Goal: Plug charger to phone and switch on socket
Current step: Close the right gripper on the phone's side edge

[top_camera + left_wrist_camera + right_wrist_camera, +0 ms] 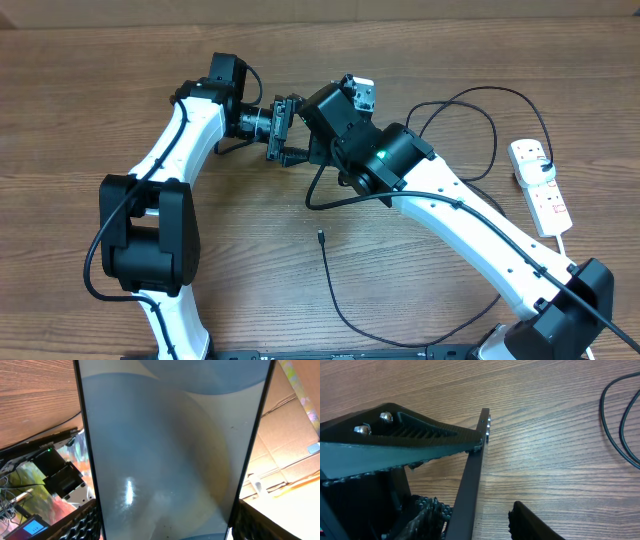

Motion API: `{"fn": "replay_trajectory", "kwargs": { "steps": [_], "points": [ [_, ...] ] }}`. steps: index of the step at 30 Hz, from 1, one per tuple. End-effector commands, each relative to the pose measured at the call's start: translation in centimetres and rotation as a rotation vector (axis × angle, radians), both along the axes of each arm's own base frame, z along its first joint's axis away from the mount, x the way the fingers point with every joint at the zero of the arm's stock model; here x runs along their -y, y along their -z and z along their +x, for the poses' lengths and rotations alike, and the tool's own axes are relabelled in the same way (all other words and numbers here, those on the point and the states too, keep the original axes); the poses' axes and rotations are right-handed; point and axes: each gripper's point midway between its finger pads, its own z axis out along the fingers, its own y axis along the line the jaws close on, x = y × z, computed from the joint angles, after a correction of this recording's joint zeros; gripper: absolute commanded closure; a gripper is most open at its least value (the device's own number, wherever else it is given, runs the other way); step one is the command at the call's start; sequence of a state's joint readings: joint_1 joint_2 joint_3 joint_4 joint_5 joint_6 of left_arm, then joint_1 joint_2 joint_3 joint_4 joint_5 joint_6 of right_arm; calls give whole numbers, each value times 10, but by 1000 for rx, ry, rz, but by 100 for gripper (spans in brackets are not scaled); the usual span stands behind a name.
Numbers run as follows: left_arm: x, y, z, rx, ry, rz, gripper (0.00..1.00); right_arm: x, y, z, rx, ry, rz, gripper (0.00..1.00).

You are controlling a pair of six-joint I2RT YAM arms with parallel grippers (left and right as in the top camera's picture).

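The left gripper (165, 527) clamps the phone (170, 450) across its width, likely steadying it for the right gripper (485, 527), whose jaws stand parted astride its edge, while the charger (335, 290) lies unplugged at their six o'clock.

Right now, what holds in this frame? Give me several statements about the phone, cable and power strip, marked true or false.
1. The left hand holds the slim blue-screened smartphone. True.
2. The thin black cable's metal-tipped connector is in the phone. False: it lies loose on the wooden table.
3. Neither hand touches the white oblong power strip. True.
4. The right hand grips the cable. False: its fingers flank the phone's edge.
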State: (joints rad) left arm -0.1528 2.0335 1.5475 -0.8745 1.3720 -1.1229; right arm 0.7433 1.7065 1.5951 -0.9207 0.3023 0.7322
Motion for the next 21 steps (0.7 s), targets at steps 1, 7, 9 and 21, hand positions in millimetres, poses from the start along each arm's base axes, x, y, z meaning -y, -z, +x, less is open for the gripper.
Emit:
{"fn": "replay_trajectory", "kwargs": {
  "steps": [1,7,9,21],
  "points": [
    [2,-12,3,48,14,-40,29,-4,-9,2,20,-5,18,57],
    [2,-13,3,66,17,-43,29,-5,-10,3,25,-5,22,62],
    [2,-13,3,66,17,-43,29,-5,-10,4,25,-5,22,64],
    [2,-13,3,67,17,-43,28,-8,-10,2,14,-13,35,65]
  ]
}}
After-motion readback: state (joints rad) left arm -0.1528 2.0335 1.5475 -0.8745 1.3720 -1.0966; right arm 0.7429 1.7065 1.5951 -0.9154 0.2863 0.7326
